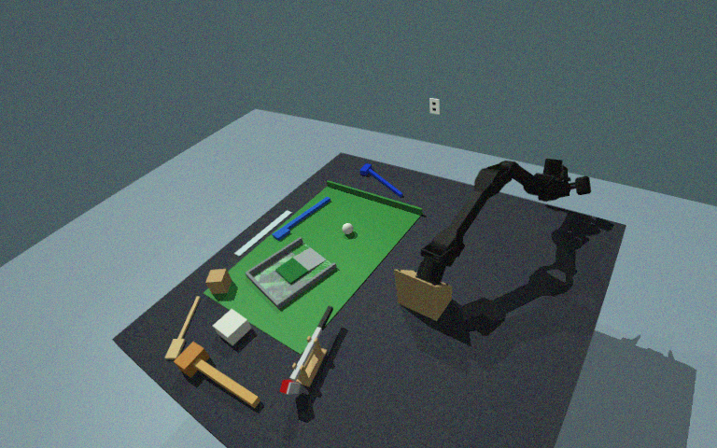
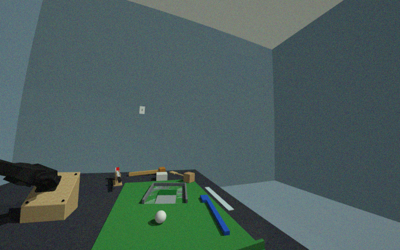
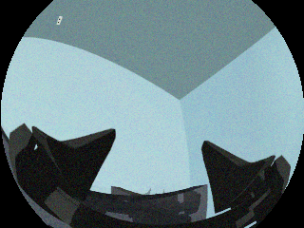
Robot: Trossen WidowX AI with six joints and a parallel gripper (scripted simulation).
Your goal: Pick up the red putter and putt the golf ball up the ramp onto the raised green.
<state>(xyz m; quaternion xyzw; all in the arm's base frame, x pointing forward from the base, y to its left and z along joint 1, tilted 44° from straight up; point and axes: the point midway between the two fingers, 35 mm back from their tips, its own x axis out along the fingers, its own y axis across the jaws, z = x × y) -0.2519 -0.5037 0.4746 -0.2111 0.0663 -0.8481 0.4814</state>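
Fingers stand wide apart, holding nothing, high at the top view's right. Red putter (image 1: 306,355) leans on its stand at lower centre, well apart from them, its long axis slanting from lower left to upper right. Golf ball (image 1: 347,228) sits mid-green.
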